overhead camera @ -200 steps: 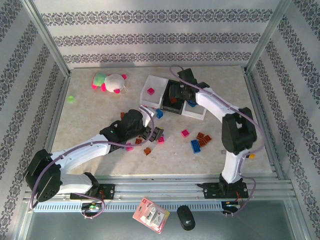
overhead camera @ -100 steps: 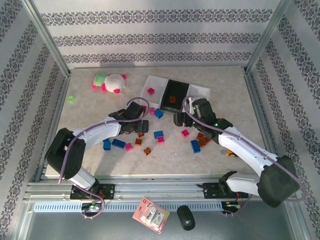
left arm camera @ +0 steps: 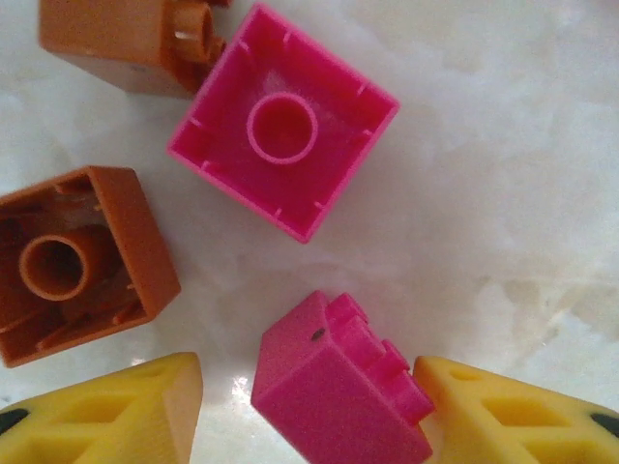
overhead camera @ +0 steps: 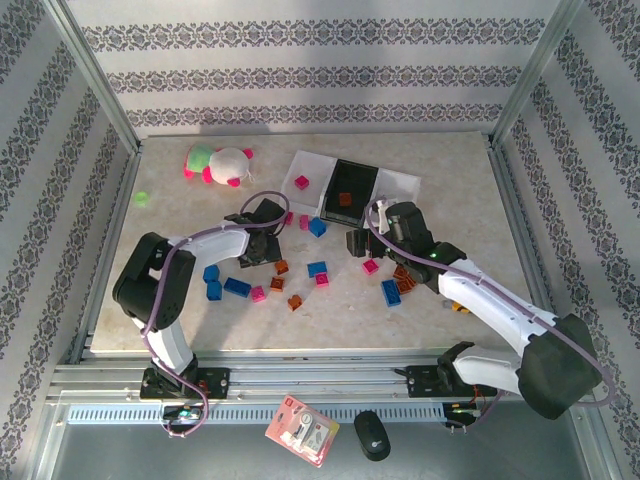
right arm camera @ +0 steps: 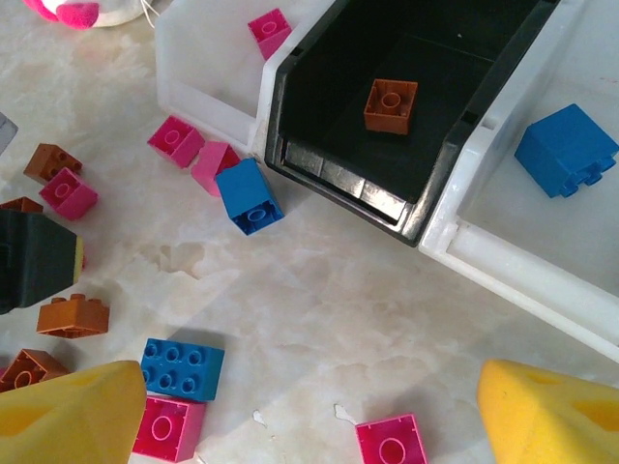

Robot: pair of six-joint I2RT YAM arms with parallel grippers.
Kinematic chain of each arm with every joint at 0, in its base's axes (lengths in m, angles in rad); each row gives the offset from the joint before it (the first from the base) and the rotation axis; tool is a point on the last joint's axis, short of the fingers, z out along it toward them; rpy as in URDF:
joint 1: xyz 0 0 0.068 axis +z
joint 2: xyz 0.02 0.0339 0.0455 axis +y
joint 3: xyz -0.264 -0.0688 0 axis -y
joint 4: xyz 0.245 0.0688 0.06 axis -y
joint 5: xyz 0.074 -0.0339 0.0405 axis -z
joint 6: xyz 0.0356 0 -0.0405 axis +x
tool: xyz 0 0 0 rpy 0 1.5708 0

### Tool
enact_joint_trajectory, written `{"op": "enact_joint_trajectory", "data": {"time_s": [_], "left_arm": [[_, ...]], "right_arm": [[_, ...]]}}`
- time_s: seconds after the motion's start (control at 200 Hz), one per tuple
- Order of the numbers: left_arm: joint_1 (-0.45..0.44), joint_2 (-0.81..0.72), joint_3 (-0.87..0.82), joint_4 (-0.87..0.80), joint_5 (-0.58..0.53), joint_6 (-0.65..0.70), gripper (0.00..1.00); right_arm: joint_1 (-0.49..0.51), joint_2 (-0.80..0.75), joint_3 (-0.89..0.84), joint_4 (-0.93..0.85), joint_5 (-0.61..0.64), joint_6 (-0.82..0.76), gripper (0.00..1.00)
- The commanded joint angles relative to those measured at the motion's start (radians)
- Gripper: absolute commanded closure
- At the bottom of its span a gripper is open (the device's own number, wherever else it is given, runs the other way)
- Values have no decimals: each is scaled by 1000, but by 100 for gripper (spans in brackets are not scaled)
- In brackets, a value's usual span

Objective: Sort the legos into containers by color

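Now the left end effector (left arm camera: 309,394) sits low over the worktop (overhead camera: 455,175). Its yellow fingers (left arm camera: 116,411) straddle a pink brick (left arm camera: 334,401) that lies tilted on its side. One finger touches the studded end of that brick and the other stands just clear, so the jaws are not yet closed on it. Space is tight there: an overturned pink brick (left arm camera: 282,121) lies just ahead, with an orange brick (left arm camera: 73,275) beside it and a second orange one (left arm camera: 126,43) at the picture's edge.

The right end effector (right arm camera: 309,396) is wide open and holds nothing, and a pink brick shows between its tips. It hovers near the front edge of the three trays. The left white tray (right arm camera: 189,58) holds one pink brick (right arm camera: 269,29). The black tray (right arm camera: 319,145) holds one orange brick (right arm camera: 391,104). The right white tray (right arm camera: 513,261) holds one blue brick (right arm camera: 566,150). The tray walls touch one another.

The remaining bricks are scattered over the middle of the worktop. Three blue ones (overhead camera: 237,287) lie to the left, and an orange-and-blue cluster (overhead camera: 402,279) lies under the right arm. The right and near strips along the metal frame (overhead camera: 515,210) are open. A plush toy (overhead camera: 220,163) lies at the far left, with a green piece (overhead camera: 142,198) near the left edge.
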Motion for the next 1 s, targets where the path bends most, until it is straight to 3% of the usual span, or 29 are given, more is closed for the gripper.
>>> {"op": "enact_joint_trajectory", "data": {"time_s": [0.0,0.225,0.575,0.774,0.999], "left_arm": [[13,18,27,-18,13,-25,48],[15,33,43,-28,7,-11,70],[11,-31,102,-60,15,73,76],[12,31,325,-105,5,147,77],[19,240,680,-172,16,233,77]], "right_arm": [[14,14,16,27,-15,-4,11],[20,14,9,35,-21,0,12],[57,-3,30,35,-46,-28,11],[97,21,65,51,-43,-41,11],[116,43,92,55,-33,-46,10]]}}
